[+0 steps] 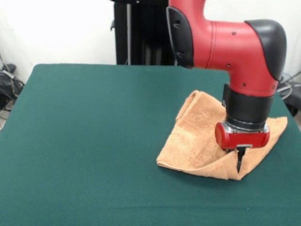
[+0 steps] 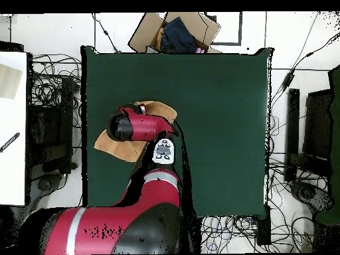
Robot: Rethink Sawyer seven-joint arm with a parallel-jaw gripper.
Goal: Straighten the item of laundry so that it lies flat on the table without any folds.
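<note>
The peach-orange towel (image 1: 197, 136) lies crumpled on the right part of the dark green table (image 1: 94, 141). Its back corner is bunched up and its front edge is folded over. My gripper (image 1: 239, 162) points down at the towel's front right part, its tip at or just above the cloth. In the overhead view the red arm covers most of the towel (image 2: 111, 145), which shows at the left side of the table (image 2: 219, 119). The gripper itself is hidden under the wrist there.
The towel's right corner reaches near the table's right edge in the front view. In the overhead view a cardboard box (image 2: 176, 32) holding dark cloth sits beyond the far edge, a white surface (image 2: 12, 126) stands at the left, and cables lie round the table.
</note>
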